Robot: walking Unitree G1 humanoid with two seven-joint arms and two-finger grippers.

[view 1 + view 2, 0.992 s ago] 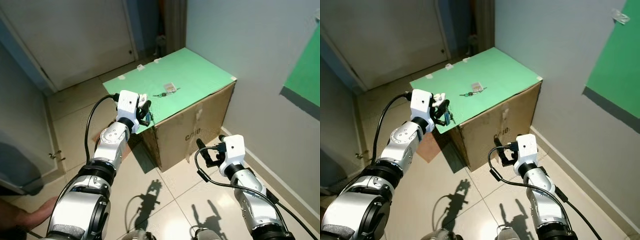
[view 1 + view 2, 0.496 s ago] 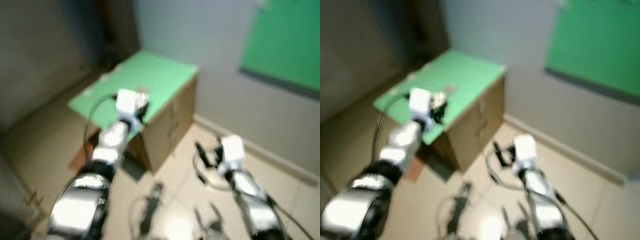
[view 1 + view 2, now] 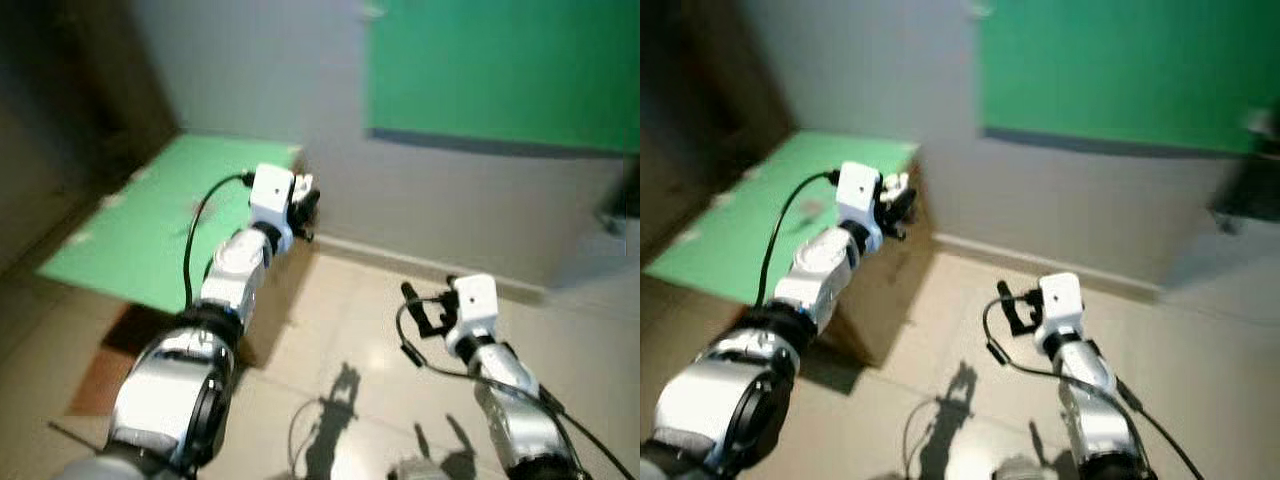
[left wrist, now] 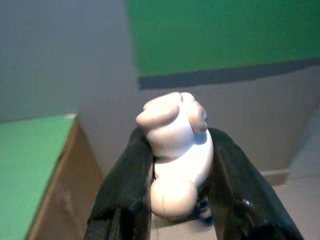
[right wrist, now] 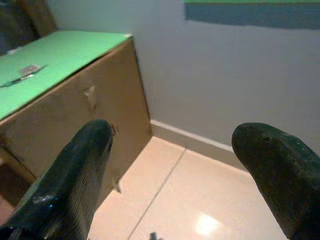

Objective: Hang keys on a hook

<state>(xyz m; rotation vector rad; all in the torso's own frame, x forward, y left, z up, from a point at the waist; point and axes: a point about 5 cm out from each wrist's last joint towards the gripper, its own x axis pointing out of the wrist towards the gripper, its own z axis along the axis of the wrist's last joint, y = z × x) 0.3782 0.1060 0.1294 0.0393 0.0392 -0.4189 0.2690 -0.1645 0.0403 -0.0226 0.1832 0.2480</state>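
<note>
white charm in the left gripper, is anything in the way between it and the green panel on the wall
Nothing visible blocks it. The left gripper is shut on the white charm, held up beside the cardboard box; past it there is bare grey wall up to the green panel. No hook can be made out in these blurred views.

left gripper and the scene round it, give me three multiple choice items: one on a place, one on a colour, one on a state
1. Where is the left gripper?
A. raised near the cardboard box's far corner
B. on the floor
C. against the wall panel

2. What colour is the box top?
A. red
B. green
C. black

3. What is the right gripper's state?
A. shut on a cloth
B. open, holding nothing
C. shut on keys

Key: 1 A, the head views show it raised by the box corner; 2 B, the top is plainly green; 3 B, its wrist view shows the fingers apart.
</note>
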